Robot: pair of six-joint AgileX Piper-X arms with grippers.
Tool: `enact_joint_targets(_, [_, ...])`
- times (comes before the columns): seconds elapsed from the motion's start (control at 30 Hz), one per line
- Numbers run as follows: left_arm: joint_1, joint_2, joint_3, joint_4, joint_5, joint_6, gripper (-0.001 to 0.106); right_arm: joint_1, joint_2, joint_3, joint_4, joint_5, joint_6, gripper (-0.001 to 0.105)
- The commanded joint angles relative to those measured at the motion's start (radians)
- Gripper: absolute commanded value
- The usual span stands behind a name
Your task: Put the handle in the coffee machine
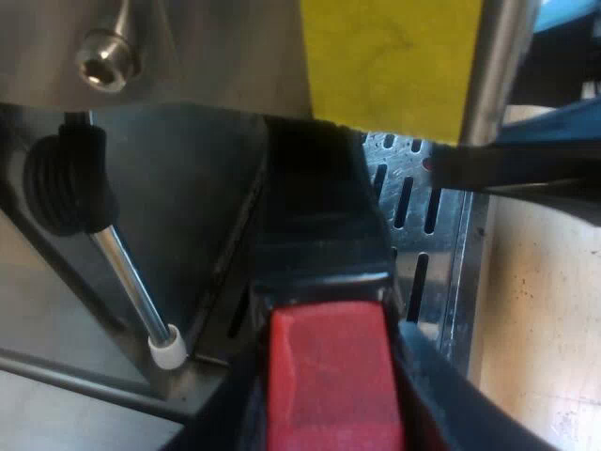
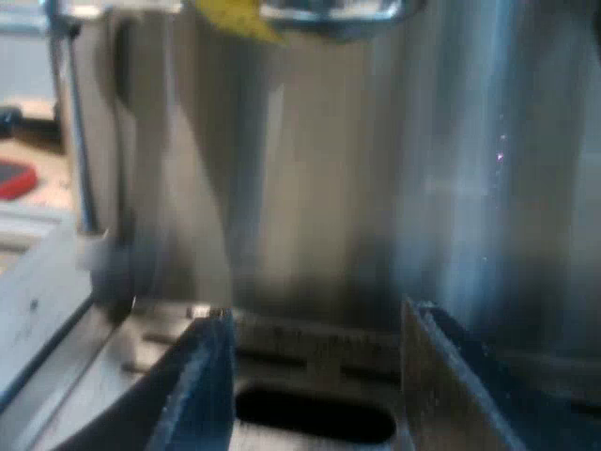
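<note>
The holder's dark handle (image 1: 319, 216) runs from my left gripper up under the espresso machine's steel front (image 1: 207, 47), beside a yellow label (image 1: 390, 56). Its red end (image 1: 329, 376) sits nearest the camera. My left gripper (image 1: 329, 409) is shut on the handle, a black finger (image 1: 451, 399) on either side of the red end. The metal basket end is hidden under the machine. My right gripper (image 2: 315, 371) hangs open just above the slotted drip tray (image 2: 310, 418), facing the machine's steel front wall (image 2: 376, 188), with nothing between its fingers.
A steam wand (image 1: 131, 282) with a white tip hangs beside the handle, over the drip tray (image 1: 418, 197). A dark blurred shape (image 1: 516, 169) reaches in over the tray's edge. The wand (image 2: 80, 141) also stands near the right gripper. A pale tabletop (image 1: 545, 319) lies beyond the tray.
</note>
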Motion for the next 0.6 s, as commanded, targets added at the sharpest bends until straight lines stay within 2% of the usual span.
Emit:
enact_joint_targets(0.03, [0.013, -0.053, -0.016, 0.057, 0.150, 0.080, 0.000, -0.019, 0.035, -0.054, -0.055, -0.005, -0.028, 0.044])
enact_joint_targets(0.17, [0.013, -0.053, -0.016, 0.057, 0.150, 0.080, 0.000, -0.034, 0.089, -0.133, -0.057, 0.015, -0.078, 0.044])
enact_joint_targets(0.33, [0.013, -0.053, -0.016, 0.057, 0.150, 0.080, 0.000, -0.040, 0.141, -0.196, -0.086, 0.107, -0.082, 0.044])
enact_joint_targets(0.43, [0.013, -0.053, -0.016, 0.057, 0.150, 0.080, 0.000, -0.045, 0.161, -0.212, -0.133, 0.109, -0.082, 0.044])
enact_joint_targets(0.6, [0.013, -0.053, -0.016, 0.057, 0.150, 0.080, 0.000, -0.062, 0.196, -0.280, -0.170, 0.109, -0.091, 0.036])
